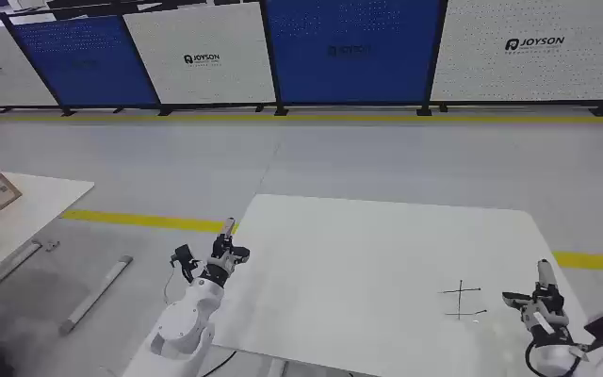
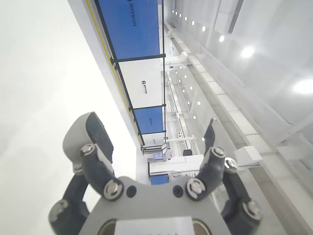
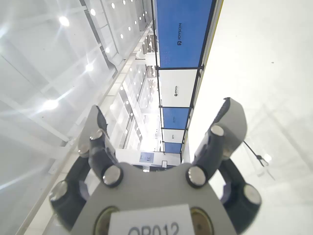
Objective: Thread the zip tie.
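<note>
The zip tie (image 1: 460, 300) lies flat on the white table (image 1: 358, 273), near the table's right side. From the top view it looks like thin black lines that cross each other. There seem to be about 3 strips there. In the right wrist view the zip tie (image 3: 251, 150) is a thin black strip with a small knob at 1 end.

The right claw (image 1: 532, 292) sits at the table's right edge, near the zip tie but not touching it. Its 2 fingers are spread wide with nothing between them. The left claw (image 1: 226, 240) is well apart from the zip tie, at the table's left edge. It is wide open and empty too.

I think the job is just at the start, and the first step is to pick up the strip. It is thin and flat, so the right claw should come straight down with 1 finger on each side. It is best to pinch away from the crossing spots, so that only 1 strip lifts. Grabbing near the knob end leaves the long tail free for the left claw. The tail will bend, so the left claw should hold it close to the tip. Then it can aim the tip at the little hole.
</note>
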Controlling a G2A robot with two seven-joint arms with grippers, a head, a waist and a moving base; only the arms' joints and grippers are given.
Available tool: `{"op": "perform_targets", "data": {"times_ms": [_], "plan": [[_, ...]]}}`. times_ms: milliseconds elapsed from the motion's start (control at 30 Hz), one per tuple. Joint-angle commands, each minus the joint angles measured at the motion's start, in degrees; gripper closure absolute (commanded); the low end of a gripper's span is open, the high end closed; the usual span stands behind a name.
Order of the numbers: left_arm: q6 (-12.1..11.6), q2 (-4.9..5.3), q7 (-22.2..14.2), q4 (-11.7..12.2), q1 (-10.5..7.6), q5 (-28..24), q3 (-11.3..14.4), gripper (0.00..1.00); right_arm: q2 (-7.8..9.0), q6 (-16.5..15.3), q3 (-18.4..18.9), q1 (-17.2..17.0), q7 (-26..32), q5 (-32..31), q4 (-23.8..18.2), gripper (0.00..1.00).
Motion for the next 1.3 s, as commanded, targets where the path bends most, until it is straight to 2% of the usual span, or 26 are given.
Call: {"op": "perform_targets", "data": {"times_ms": [0, 33, 67, 100, 133, 167, 200, 233, 267, 300, 333, 400, 433, 533, 667, 733, 1267], "plan": [[0.0, 0.0, 0.0, 0.0, 0.0, 0.0, 0.0, 0.0, 0.0, 0.0, 0.0, 0.0, 0.0, 0.0, 0.0, 0.22], [0.0, 0.0, 0.0, 0.0, 0.0, 0.0, 0.0, 0.22, 0.0, 0.0, 0.0, 0.0, 0.0, 0.0, 0.0, 0.22], [0.0, 0.0, 0.0, 0.0, 0.0, 0.0, 0.0, 0.0, 0.0, 0.0, 0.0, 0.0, 0.0, 0.0, 0.0, 0.22], [0.0, 0.0, 0.0, 0.0, 0.0, 0.0, 0.0, 0.22, 0.0, 0.0, 0.0, 0.0, 0.0, 0.0, 0.0, 0.0], [0.0, 0.0, 0.0, 0.0, 0.0, 0.0, 0.0, 0.22, 0.0, 0.0, 0.0, 0.0, 0.0, 0.0, 0.0, 0.0], [0.0, 0.0, 0.0, 0.0, 0.0, 0.0, 0.0, 0.0, 0.0, 0.0, 0.0, 0.0, 0.0, 0.0, 0.0, 0.22], [0.0, 0.0, 0.0, 0.0, 0.0, 0.0, 0.0, 0.22, 0.0, 0.0, 0.0, 0.0, 0.0, 0.0, 0.0, 0.0], [0.0, 0.0, 0.0, 0.0, 0.0, 0.0, 0.0, 0.0, 0.0, 0.0, 0.0, 0.0, 0.0, 0.0, 0.0, 0.0], [0.0, 0.0, 0.0, 0.0, 0.0, 0.0, 0.0, 0.0, 0.0, 0.0, 0.0, 0.0, 0.0, 0.0, 0.0, 0.22], [0.0, 0.0, 0.0, 0.0, 0.0, 0.0, 0.0, 0.22, 0.0, 0.0, 0.0, 0.0, 0.0, 0.0, 0.0, 0.0], [0.0, 0.0, 0.0, 0.0, 0.0, 0.0, 0.0, 0.0, 0.02, -0.1, 0.2, 0.1, -0.5, -0.8, 0.1, 0.0], [0.0, 0.0, 0.0, 0.0, 0.0, 0.0, 0.0, 0.0, 0.03, -0.9, 0.0, -0.1, -2.6, -5.6, -0.2, 0.0], [0.0, 0.0, 0.0, 0.0, 0.0, 0.0, 0.0, 0.0, 0.05, -1.3, -0.5, -0.2, -1.4, -7.1, -0.6, 0.0], [0.0, 0.0, 0.0, 0.0, 0.0, 0.0, 0.0, 0.0, 0.47, -2.0, 1.0, -0.4, 4.1, -10.1, -0.7, 0.0], [0.0, 0.0, 0.0, 0.0, 0.0, 0.0, 0.0, 0.0, 1.11, -2.6, 4.4, -0.9, 13.7, -9.5, -1.0, 0.0], [0.0, 0.0, 0.0, 0.0, 0.0, 0.0, 0.0, 0.0, 1.28, -2.7, 5.5, -1.0, 15.9, -9.4, -1.0, 0.0], [0.0, 0.0, 0.0, 0.0, 0.0, 0.0, 0.0, 0.0, 1.28, -2.7, 5.5, -1.0, 15.9, -9.4, -1.0, 0.0]]}}
